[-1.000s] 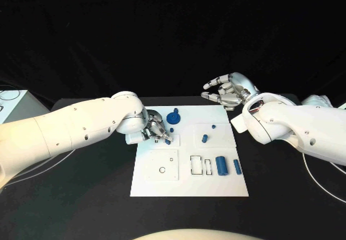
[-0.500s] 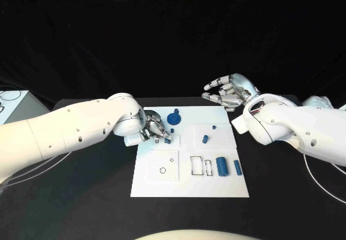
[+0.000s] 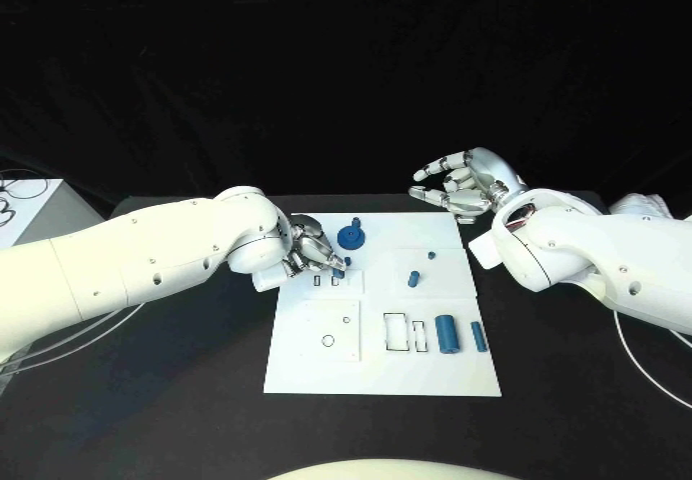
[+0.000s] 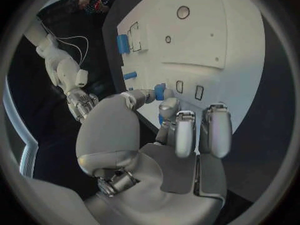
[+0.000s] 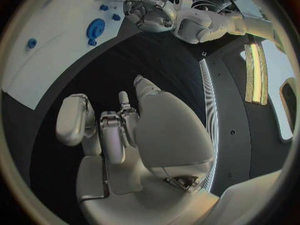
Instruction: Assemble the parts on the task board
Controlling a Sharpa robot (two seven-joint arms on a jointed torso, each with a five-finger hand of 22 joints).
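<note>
The setting reads as a robotics lab or test cell. A black desk [image 3: 173, 400] stands before a black curtain backdrop [image 3: 346, 90] that closes off the space behind it. On the desk lies a white task board [image 3: 378, 372] with outlined slots and small blue parts [image 3: 446, 333], a fixture made for dexterity trials. White cables [image 3: 58, 345] trail across the desk, and a white equipment box [image 3: 26, 208] sits at its far left edge.
</note>
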